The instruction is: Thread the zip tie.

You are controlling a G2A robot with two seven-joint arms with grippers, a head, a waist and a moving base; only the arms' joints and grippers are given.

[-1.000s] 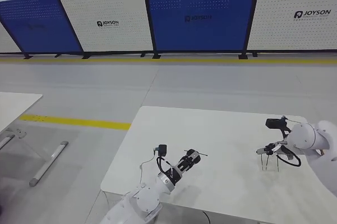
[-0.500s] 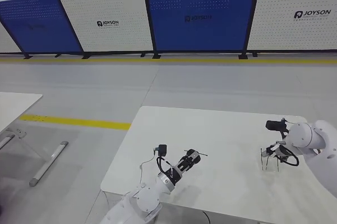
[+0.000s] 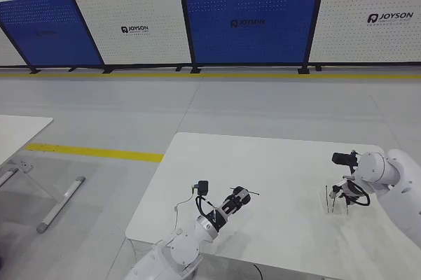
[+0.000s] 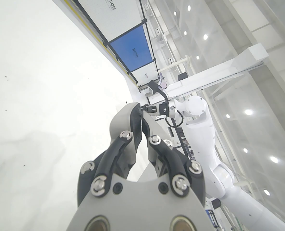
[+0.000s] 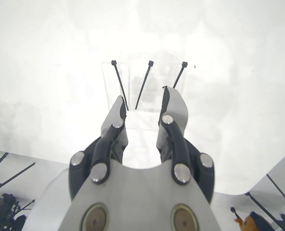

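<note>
The right arm bends in over the right side of the white desk (image 3: 266, 161), wrist tipped down, so that the right gripper (image 3: 335, 192) hangs just above a clear stand (image 3: 338, 208) holding three black zip ties (image 3: 334, 199) upright. From its own wrist camera the right gripper (image 5: 143, 93) is partly open, one finger on each side of the middle zip tie (image 5: 143, 86) and closed on nothing. The outer zip ties (image 5: 119, 82) crowd in close. One fingertip overlaps the lower end of one of them, and the other tie runs behind the opposite finger; whether either touches I cannot tell. The left arm reaches forward from the desk's near edge, low over the surface and well apart from the stand. The left gripper (image 3: 239, 197) is clenched, pads pressed together, on a loose zip tie (image 3: 252, 192) lying crosswise at its tips. Blue and white wall panels (image 3: 251, 31) stand beyond the floor.
</note>
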